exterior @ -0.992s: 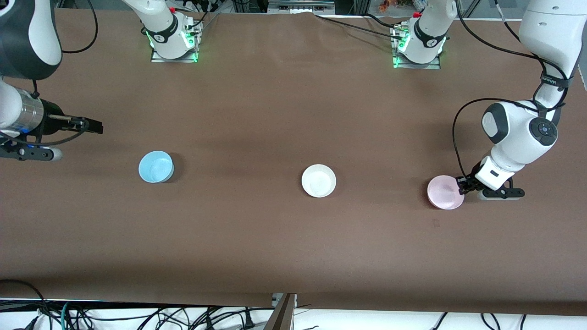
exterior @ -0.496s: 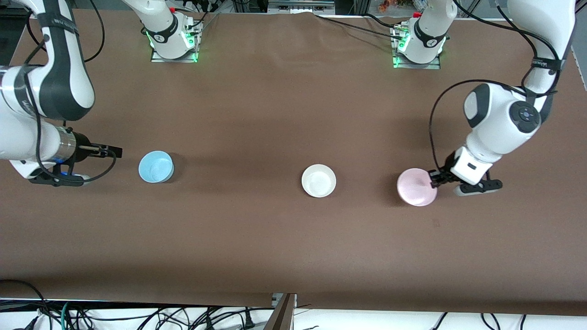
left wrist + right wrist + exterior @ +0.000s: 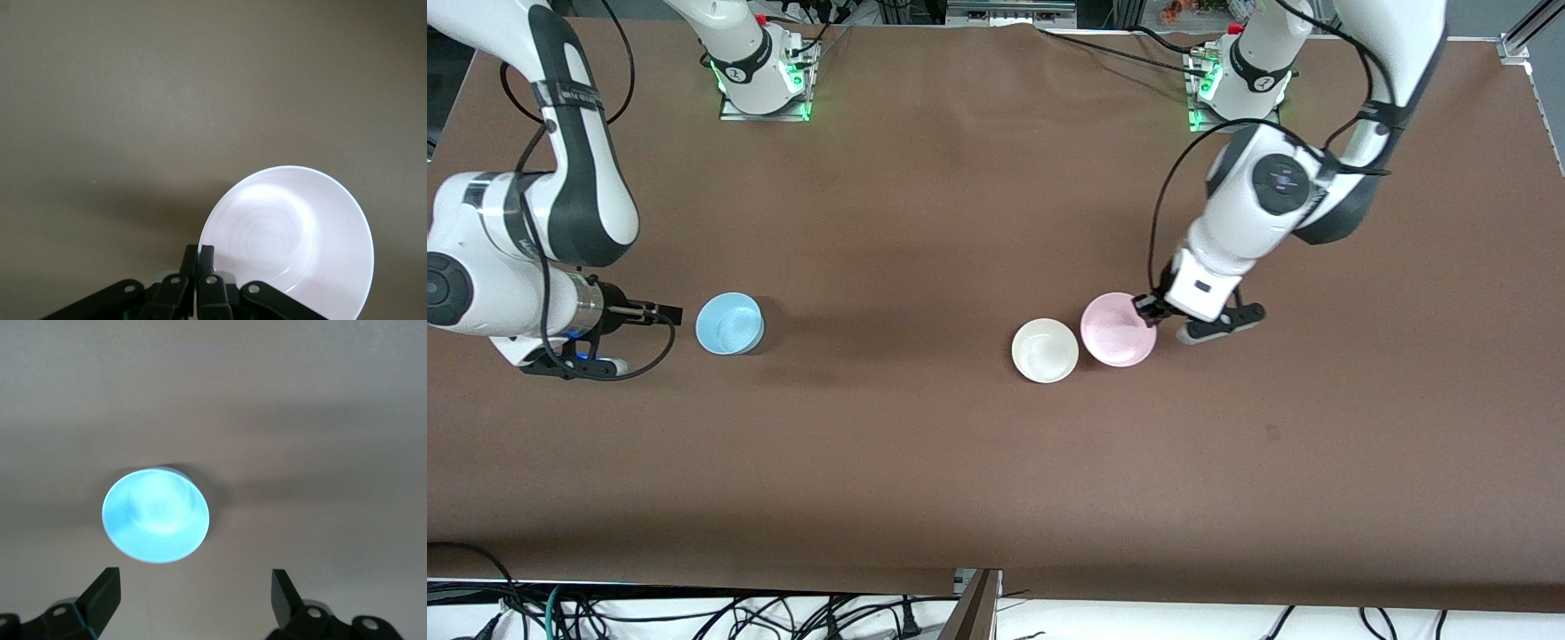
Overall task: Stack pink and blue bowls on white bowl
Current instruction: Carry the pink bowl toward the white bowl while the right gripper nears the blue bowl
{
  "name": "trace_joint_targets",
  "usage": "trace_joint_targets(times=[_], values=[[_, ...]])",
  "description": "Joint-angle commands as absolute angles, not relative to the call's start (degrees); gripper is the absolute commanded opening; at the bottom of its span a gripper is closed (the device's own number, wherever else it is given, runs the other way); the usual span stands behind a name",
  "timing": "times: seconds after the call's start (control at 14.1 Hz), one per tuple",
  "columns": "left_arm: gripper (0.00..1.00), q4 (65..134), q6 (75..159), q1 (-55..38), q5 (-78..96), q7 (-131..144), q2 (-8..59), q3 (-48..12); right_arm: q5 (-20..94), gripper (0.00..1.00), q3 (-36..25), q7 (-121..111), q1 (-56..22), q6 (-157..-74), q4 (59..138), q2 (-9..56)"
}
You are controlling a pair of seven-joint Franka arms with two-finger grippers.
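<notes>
Pink bowl, which we judge light, stiff and slick, is best pinched at its thin rim; our left end effector is clenched there, holding it up just beside the white bowl. Our right end effector is spread wide beside the blue bowl on the counter.

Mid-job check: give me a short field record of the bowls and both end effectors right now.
pink bowl: held by the rim, lifted, beside the white bowl
white bowl: on the table, nothing stacked in it
blue bowl: on the table, untouched
left end effector: shut on pink bowl
right end effector: open, beside blue bowl, toward the right arm's end
</notes>
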State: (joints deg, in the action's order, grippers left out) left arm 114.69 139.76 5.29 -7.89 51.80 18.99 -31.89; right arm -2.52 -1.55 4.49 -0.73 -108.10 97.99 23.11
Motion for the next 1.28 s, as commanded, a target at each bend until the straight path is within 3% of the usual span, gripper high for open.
trace_joint_targets(times=[0.0,0.28,0.78,1.2], values=[[0.0,108.5,139.2,1.4,-15.8,64.0,24.8,-31.5,-1.5,1.0,-1.1,4.0,0.3,-114.7,103.3,22.2],[0.0,107.0,139.0,-1.7,-17.0,69.2,26.5,-31.4,1.2,1.0,-1.0,3.1,1.6,-124.9,109.6,23.3],[0.0,106.7,139.7,-4.6,-21.4,77.0,29.8,-31.2,7.7,1.0,-1.1,-2.8,3.6,-134.7,114.7,26.3],[0.0,105.1,139.7,-5.6,-26.6,83.5,32.5,-31.2,13.8,1.0,-1.1,-6.1,4.0,-135.4,115.8,26.6]])
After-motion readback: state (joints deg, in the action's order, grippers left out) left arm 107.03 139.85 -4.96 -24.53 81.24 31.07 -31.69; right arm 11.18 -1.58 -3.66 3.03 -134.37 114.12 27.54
